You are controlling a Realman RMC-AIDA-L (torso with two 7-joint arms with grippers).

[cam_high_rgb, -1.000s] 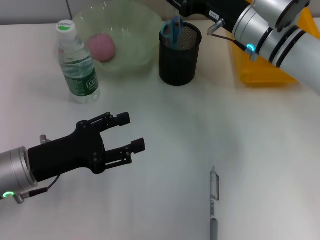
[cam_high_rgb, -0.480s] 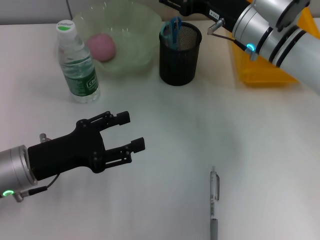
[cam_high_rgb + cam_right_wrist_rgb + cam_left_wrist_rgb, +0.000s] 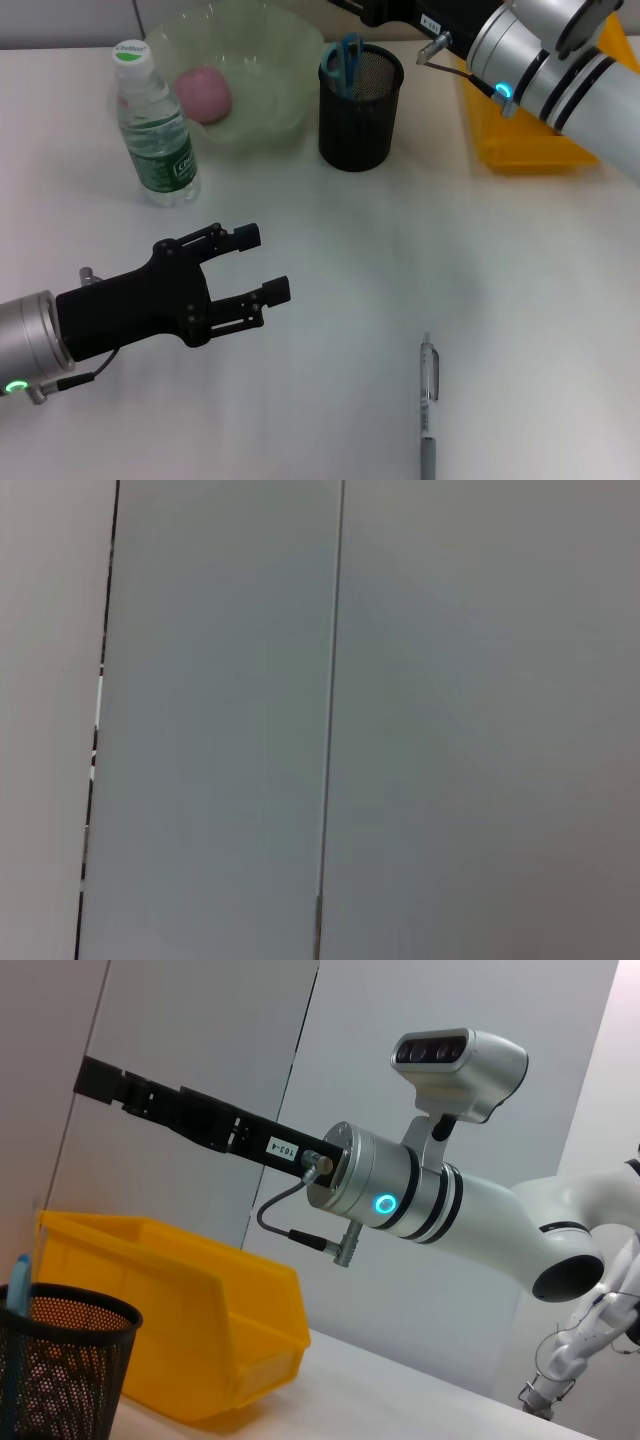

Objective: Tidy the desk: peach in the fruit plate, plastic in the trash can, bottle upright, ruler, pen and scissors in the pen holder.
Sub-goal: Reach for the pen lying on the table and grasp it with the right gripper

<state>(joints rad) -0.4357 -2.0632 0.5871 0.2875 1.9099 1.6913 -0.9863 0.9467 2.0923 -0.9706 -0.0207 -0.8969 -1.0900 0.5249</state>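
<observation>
Your remaining job is the pen (image 3: pixel 428 405): it lies flat on the desk (image 3: pixel 520 280) near the front edge, long axis running toward and away from you. The left gripper (image 3: pixel 262 263) hovers with jaws apart, and the pen sits to its right and slightly nearer you. The right gripper (image 3: pixel 350 5) is raised behind the holder (image 3: pixel 358 110); you cannot tell its jaws. Left is nearer.

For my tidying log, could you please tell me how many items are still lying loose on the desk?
1: the pen lies on the desk's near side, right of the open left gripper. None seem hidden.
</observation>
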